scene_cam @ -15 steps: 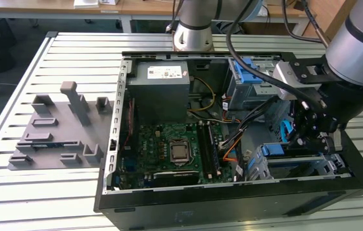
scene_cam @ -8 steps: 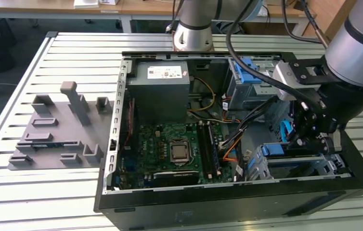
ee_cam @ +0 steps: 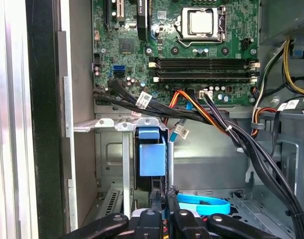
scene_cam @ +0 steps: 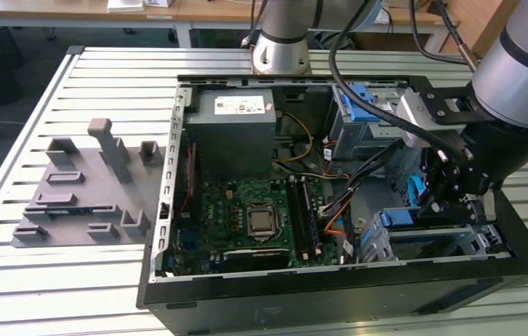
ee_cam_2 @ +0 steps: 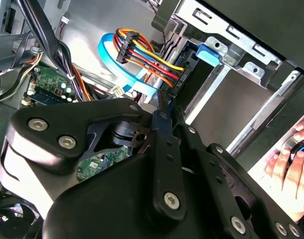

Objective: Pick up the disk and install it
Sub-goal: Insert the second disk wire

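The disk (ee_cam: 152, 158) sits upright in the drive cage (ee_cam: 112, 149) at the computer case's (scene_cam: 339, 294) front corner, blue carrier showing. The gripper (ee_cam: 162, 199) stands just beside its edge; its fingers are nearly closed. Motherboard (scene_cam: 245, 210) lies nearby.

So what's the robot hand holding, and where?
Cannot tell. The hand is right at the disk, at its blue carrier in the cage, but the contact is hidden.
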